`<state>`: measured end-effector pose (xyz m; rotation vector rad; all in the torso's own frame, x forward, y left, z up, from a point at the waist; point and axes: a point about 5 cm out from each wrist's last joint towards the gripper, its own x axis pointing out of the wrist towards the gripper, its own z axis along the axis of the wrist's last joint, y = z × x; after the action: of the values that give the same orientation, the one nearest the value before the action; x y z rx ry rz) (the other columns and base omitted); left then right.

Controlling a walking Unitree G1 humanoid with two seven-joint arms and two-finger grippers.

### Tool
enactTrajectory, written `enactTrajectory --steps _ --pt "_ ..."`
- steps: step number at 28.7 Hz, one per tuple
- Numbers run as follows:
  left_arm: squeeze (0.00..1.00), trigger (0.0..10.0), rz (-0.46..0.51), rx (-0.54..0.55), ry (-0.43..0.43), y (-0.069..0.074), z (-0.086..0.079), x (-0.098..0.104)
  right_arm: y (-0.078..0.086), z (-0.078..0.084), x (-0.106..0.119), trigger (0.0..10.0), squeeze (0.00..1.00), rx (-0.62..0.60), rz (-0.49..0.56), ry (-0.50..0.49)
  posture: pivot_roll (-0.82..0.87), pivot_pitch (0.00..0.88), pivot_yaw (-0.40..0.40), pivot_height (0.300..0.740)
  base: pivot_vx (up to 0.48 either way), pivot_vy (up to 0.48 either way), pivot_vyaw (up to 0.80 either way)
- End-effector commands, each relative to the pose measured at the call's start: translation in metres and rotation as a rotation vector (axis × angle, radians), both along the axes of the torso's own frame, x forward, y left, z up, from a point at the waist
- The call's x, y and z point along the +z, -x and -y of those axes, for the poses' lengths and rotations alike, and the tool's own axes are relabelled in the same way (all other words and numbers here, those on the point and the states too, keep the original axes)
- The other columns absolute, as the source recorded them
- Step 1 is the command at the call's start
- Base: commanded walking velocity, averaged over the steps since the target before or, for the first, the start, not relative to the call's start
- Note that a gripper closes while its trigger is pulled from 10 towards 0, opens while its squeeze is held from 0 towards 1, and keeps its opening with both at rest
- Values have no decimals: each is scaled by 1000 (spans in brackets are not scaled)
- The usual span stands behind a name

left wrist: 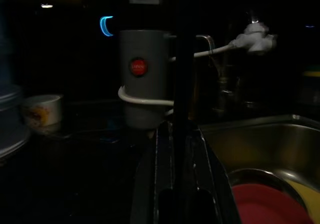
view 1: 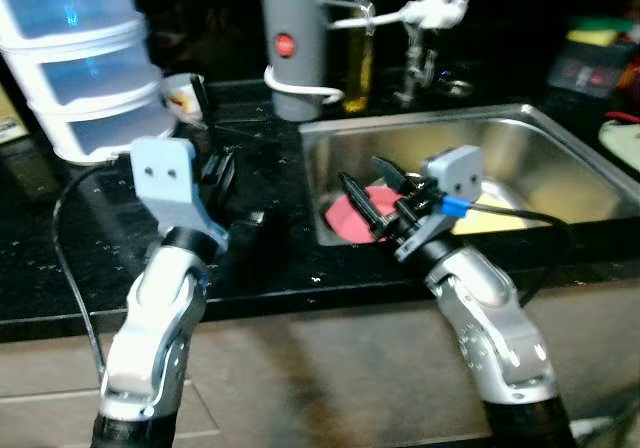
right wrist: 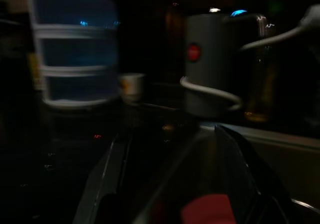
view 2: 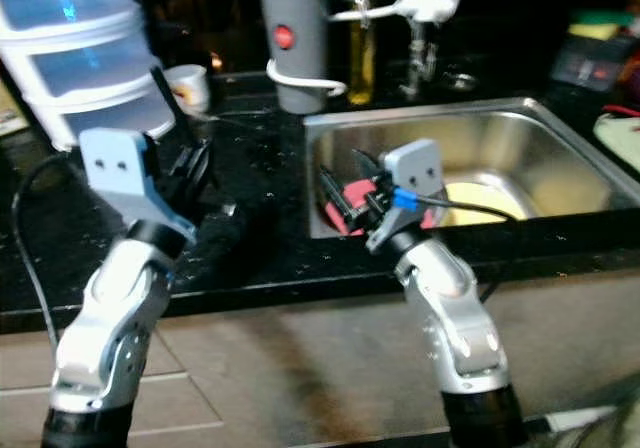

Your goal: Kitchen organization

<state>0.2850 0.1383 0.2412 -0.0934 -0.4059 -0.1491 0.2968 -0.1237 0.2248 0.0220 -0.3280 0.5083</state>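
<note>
A red plate (view 1: 352, 216) is seen lying flat in the steel sink (view 1: 560, 133), at its left end. It is round and plain, and part of it is hidden by the right gripper (view 1: 372, 196). A yellow plate (view 1: 495, 218) lies beside it in the sink. The right gripper is held well above the red plate with its two black fingers spread apart. The left gripper (view 1: 222, 180) is held over the black counter (view 1: 270, 258); its fingers cannot be told open or closed. A grey jug (view 1: 295, 50), a small cup (view 1: 180, 95) and stacked white tubs (view 1: 85, 63) are stood at the back.
</note>
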Motion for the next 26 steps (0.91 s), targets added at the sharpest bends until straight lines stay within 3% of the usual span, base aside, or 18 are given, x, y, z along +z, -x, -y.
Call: enactTrajectory --steps 1,16,20,23,26 --pt "0 10000 -21 20 -3 -1 -3 -5 -1 -4 0 10000 0 8 -3 14 -82 0 14 740 0 -472 0" --pt "0 10000 5 9 -15 -9 -6 3 -4 3 0 10000 0 -28 -17 14 -84 0 17 740 0 -56 0" --pt "0 10000 27 13 -46 -19 -13 9 -6 2 0 10000 0 -26 -22 19 -87 0 19 740 0 0 0" --pt "0 10000 44 18 -61 -24 -17 14 -7 3 0 10000 0 -27 -30 15 -88 0 21 740 0 0 -788" --pt "0 10000 48 27 -82 -37 -24 18 -7 5 1 10000 0 -39 -23 11 -91 0 22 740 0 0 -263"
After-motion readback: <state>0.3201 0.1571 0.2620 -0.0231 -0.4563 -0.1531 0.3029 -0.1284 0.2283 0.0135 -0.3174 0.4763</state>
